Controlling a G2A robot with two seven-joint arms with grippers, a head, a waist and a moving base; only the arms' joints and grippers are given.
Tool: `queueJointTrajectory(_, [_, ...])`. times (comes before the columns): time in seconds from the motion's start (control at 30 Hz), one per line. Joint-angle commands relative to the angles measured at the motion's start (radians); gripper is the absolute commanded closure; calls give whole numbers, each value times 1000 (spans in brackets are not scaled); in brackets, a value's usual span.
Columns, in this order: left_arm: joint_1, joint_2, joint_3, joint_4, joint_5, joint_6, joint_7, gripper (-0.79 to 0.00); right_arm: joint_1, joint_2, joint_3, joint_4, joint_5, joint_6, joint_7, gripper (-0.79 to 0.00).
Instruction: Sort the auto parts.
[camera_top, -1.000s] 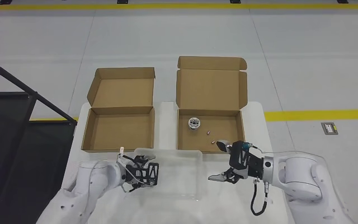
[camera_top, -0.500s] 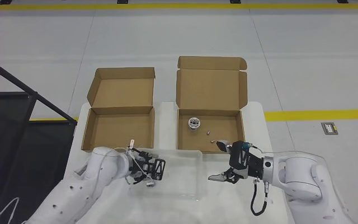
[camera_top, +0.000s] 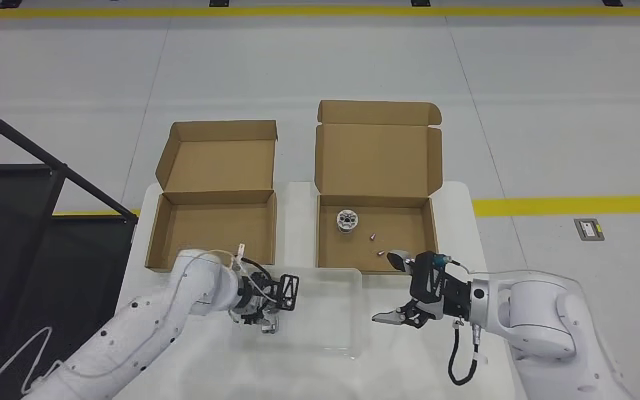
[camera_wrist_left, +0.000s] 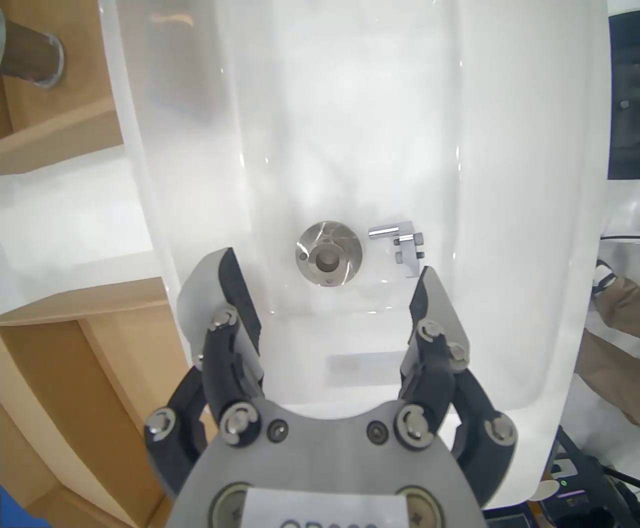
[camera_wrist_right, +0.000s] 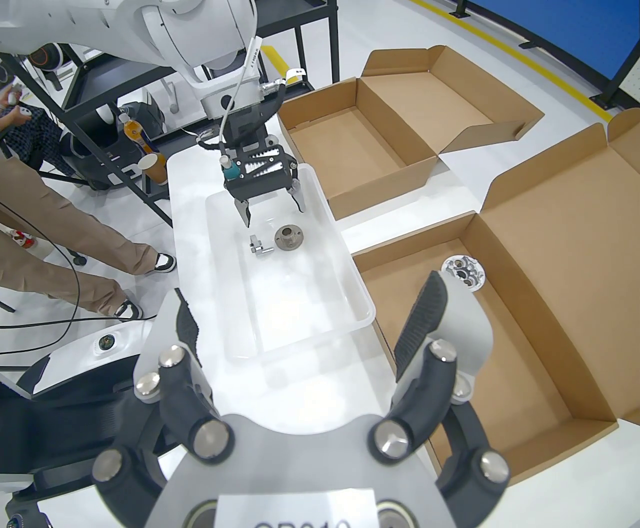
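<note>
A clear plastic tray (camera_top: 335, 335) lies at the table's front middle. In it rest a round metal flange (camera_wrist_left: 327, 260) and a small metal bracket with a pin (camera_wrist_left: 406, 247), side by side. My left gripper (camera_wrist_left: 326, 272) hovers open just over the tray's left end, its fingers straddling the flange with nothing held. From the right wrist view the left gripper (camera_wrist_right: 274, 212) stands above the flange (camera_wrist_right: 286, 237) and bracket (camera_wrist_right: 259, 247). My right gripper (camera_top: 390, 288) is open and empty beside the tray's right end.
Two open cardboard boxes stand behind the tray. The left box (camera_top: 212, 232) has a bare floor. The right box (camera_top: 400, 225) holds a round bearing-like part (camera_top: 347, 219) and two small screws (camera_top: 372, 237). A person's legs (camera_wrist_right: 60, 240) are beside the table.
My left arm has swung to the right, carrying its open gripper further over the tray's left end. The right arm has stayed put.
</note>
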Motion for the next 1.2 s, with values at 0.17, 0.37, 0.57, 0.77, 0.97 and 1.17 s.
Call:
queueJointTrajectory(0.17, [-64,-31,83,68,-100,0,-96,-560,0,0,0,0,0,0,0,-785])
queueJointTrajectory(0.37, [-98,-57,119,132,-130,0,-103,-533,0,0,0,0,0,0,0,-785])
queueJointTrajectory(0.57, [-112,-77,141,169,-111,0,-89,-511,0,0,0,0,0,0,0,-785])
queueJointTrajectory(0.77, [-121,-99,160,196,-56,0,-86,-369,0,0,0,0,0,0,0,-785])
queueJointTrajectory(0.97, [-126,-117,160,223,-19,0,-76,-366,0,0,0,0,0,0,0,-785])
queueJointTrajectory(1.17, [-121,-130,151,246,5,0,-48,-372,0,0,0,0,0,0,0,-785])
